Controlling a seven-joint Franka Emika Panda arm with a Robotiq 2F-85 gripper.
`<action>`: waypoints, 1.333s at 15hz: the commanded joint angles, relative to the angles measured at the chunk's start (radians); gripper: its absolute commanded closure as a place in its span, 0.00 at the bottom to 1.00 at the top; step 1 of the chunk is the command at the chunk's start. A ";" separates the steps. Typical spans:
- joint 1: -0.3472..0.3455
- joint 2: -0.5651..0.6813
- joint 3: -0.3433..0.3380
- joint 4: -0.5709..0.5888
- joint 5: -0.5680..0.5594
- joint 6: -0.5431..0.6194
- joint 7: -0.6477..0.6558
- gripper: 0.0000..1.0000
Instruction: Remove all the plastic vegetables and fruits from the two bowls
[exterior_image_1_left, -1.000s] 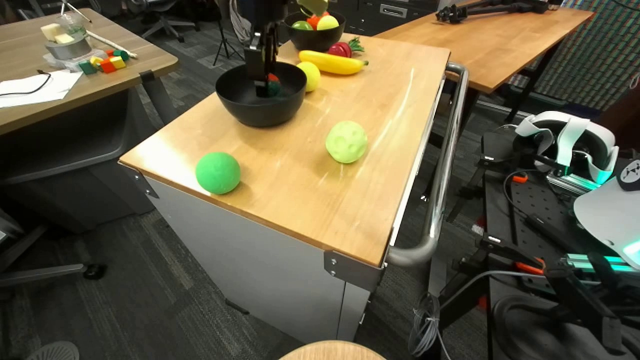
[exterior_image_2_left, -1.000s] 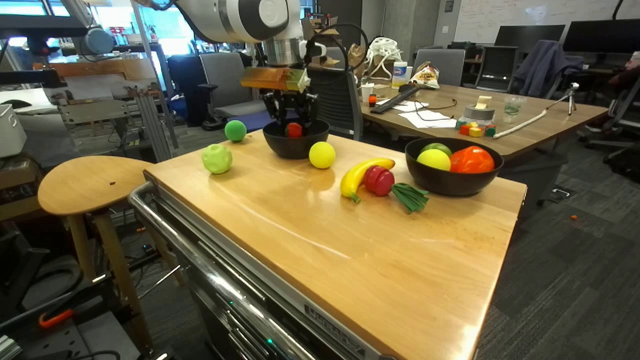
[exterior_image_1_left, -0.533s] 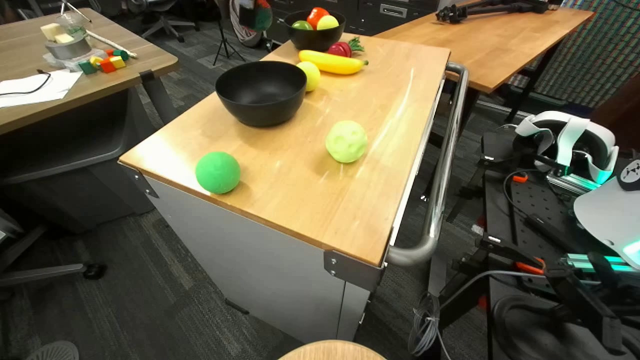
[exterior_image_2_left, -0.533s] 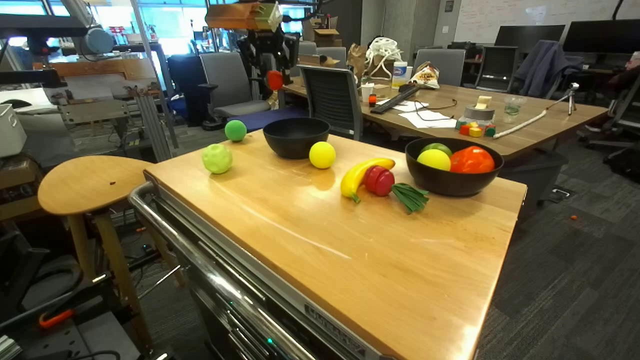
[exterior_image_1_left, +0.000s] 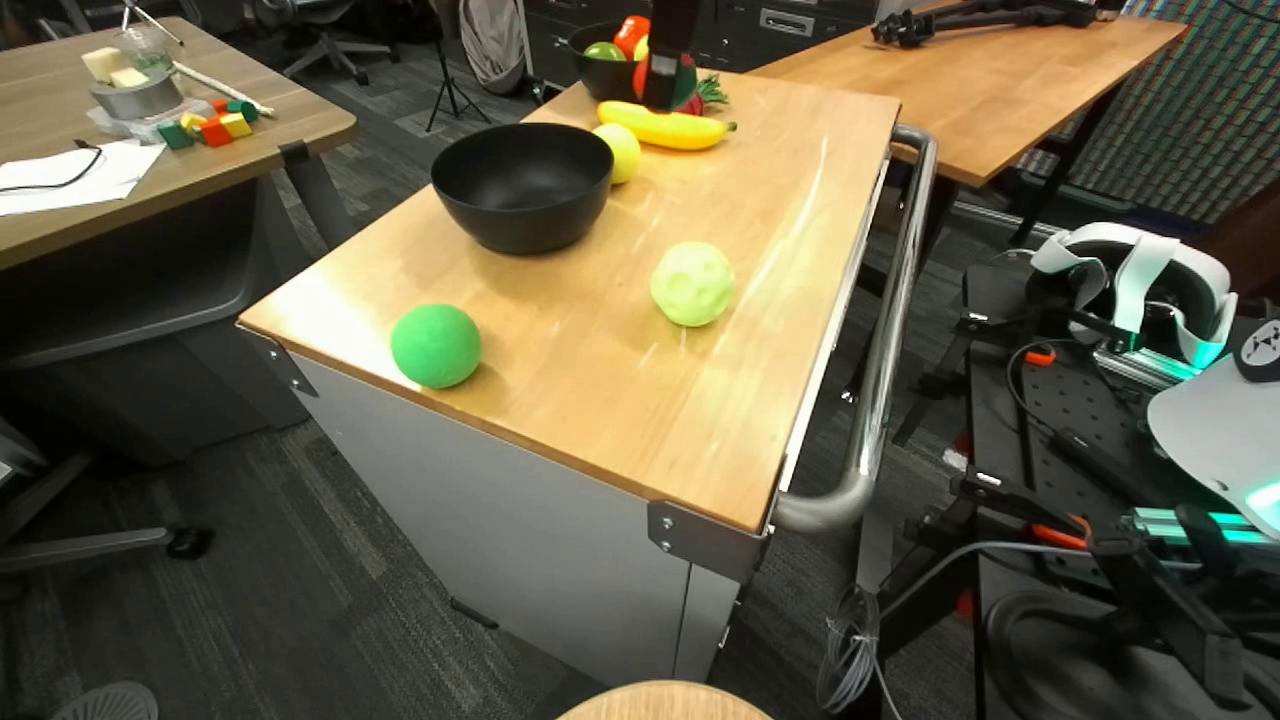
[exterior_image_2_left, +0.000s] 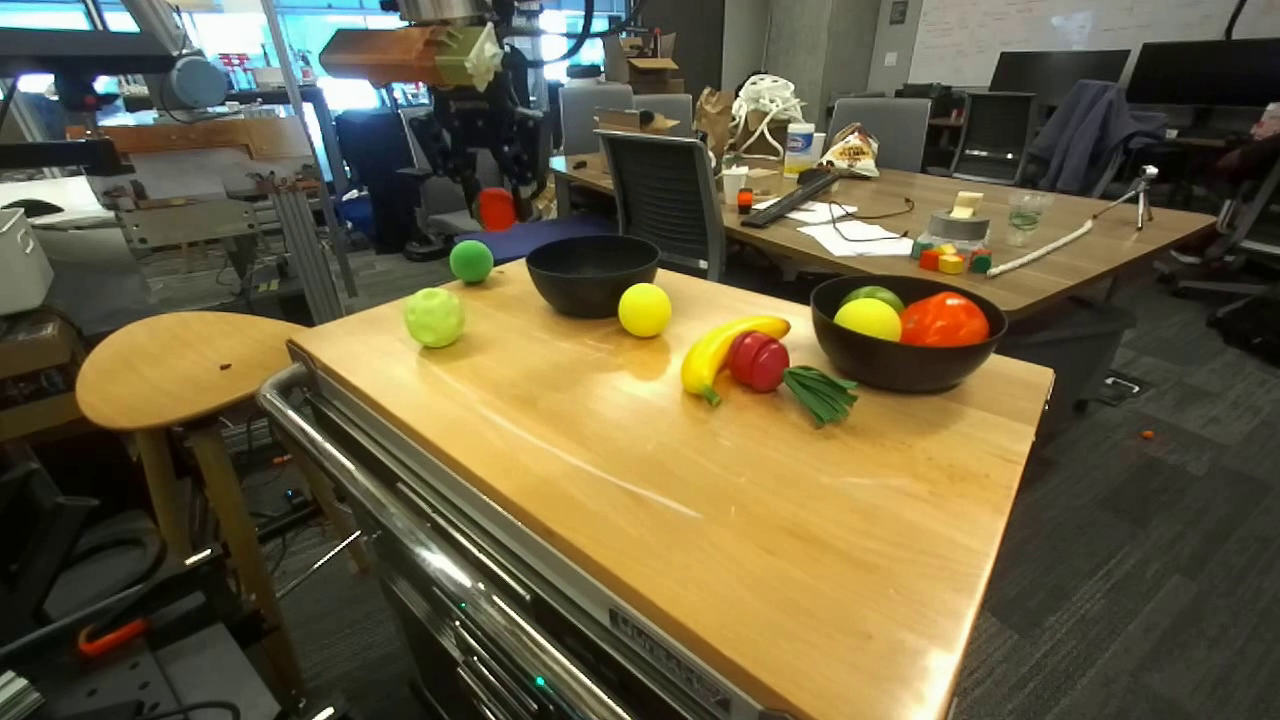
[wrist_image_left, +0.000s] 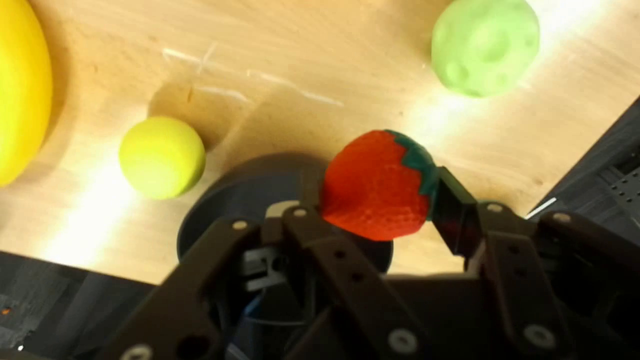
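My gripper (exterior_image_2_left: 497, 200) is shut on a red strawberry (wrist_image_left: 375, 185) with a green leafy top and holds it in the air, clear of the table. One black bowl (exterior_image_1_left: 525, 220) is empty; it shows partly below the strawberry in the wrist view (wrist_image_left: 215, 210). The second black bowl (exterior_image_2_left: 905, 370) holds a red vegetable (exterior_image_2_left: 945, 322), a yellow ball-shaped fruit (exterior_image_2_left: 868, 320) and a green fruit (exterior_image_2_left: 873, 297). On the tabletop lie a banana (exterior_image_2_left: 715, 355), a red root vegetable with green leaves (exterior_image_2_left: 758, 361), a yellow ball (exterior_image_2_left: 644, 310), a light green ball (exterior_image_2_left: 434, 318) and a green ball (exterior_image_2_left: 471, 261).
The wooden cart top (exterior_image_2_left: 600, 450) has a metal handle (exterior_image_1_left: 905, 300) along one side. The green ball sits near a table edge. A round stool (exterior_image_2_left: 180, 365) stands beside the cart. Another table (exterior_image_2_left: 1050, 260) with loose items stands behind.
One second ago my gripper was down in the nearer bowl at the strawberry. It has lifted the strawberry out, leaving that bowl empty, and has since swung sideways and slightly lower with it.
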 joint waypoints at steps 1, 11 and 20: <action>-0.010 -0.020 -0.026 -0.106 -0.017 0.066 0.011 0.70; -0.045 0.079 -0.081 -0.218 0.007 0.287 -0.026 0.50; -0.065 -0.057 -0.123 -0.139 0.074 0.256 -0.176 0.00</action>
